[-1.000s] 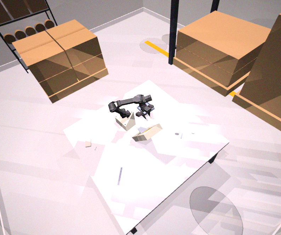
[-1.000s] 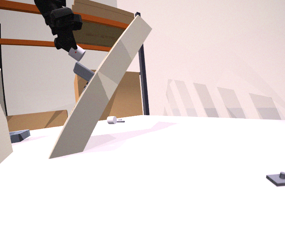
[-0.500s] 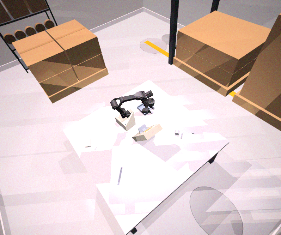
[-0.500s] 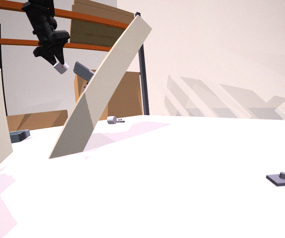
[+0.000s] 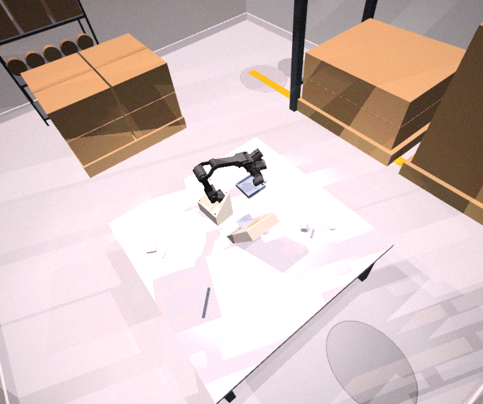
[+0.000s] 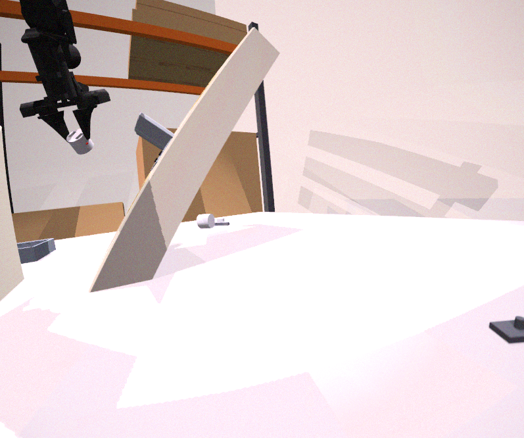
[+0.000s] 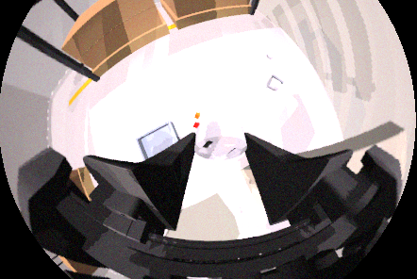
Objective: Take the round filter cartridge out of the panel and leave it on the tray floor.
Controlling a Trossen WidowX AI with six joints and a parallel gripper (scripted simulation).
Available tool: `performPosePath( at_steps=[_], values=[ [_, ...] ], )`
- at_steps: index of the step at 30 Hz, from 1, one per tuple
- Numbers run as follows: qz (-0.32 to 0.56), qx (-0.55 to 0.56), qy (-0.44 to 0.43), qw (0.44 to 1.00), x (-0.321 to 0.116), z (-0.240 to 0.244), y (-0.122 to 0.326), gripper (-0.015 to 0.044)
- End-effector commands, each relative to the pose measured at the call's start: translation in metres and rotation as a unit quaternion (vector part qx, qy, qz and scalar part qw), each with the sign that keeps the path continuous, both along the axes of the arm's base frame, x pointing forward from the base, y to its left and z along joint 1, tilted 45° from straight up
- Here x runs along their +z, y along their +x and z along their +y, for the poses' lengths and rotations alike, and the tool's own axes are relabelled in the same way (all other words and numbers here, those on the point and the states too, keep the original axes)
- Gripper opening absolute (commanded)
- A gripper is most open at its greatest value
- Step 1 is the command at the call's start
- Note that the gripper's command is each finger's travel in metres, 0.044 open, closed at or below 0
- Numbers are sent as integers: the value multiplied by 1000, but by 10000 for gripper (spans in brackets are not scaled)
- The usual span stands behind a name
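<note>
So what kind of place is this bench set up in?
Most likely a warehouse or stockroom: large brown cardboard boxes on wooden pallets, a dark metal storage rack holding brown rolls, and a yellow line painted on the grey floor surround the white work table.

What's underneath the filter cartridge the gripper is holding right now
In the top view the cartridge hangs over the white table, just beside the grey tray. The gripper covers part of the tray floor.
</note>
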State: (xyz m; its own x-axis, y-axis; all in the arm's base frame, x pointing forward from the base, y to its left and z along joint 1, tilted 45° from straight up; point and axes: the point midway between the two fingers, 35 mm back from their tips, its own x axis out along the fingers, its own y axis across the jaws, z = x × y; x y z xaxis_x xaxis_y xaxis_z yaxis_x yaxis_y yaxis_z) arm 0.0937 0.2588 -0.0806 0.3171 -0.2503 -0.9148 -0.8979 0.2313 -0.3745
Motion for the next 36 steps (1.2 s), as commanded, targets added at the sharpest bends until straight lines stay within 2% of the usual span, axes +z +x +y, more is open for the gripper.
performPosePath(
  at_steps=[1, 4, 14, 26, 30, 36],
  values=[
    [10, 15, 4, 1000, -3, 3, -4, 0],
    [16, 21, 4, 1000, -7, 3, -9, 0],
    [104, 112, -1, 988, -69, -19, -77, 0],
    [204, 214, -23, 955, -119, -76, -142, 0],
    [230, 241, -35, 942, -130, -97, -155, 0],
    [231, 242, -35, 942, -131, -99, -155, 0]
  ],
)
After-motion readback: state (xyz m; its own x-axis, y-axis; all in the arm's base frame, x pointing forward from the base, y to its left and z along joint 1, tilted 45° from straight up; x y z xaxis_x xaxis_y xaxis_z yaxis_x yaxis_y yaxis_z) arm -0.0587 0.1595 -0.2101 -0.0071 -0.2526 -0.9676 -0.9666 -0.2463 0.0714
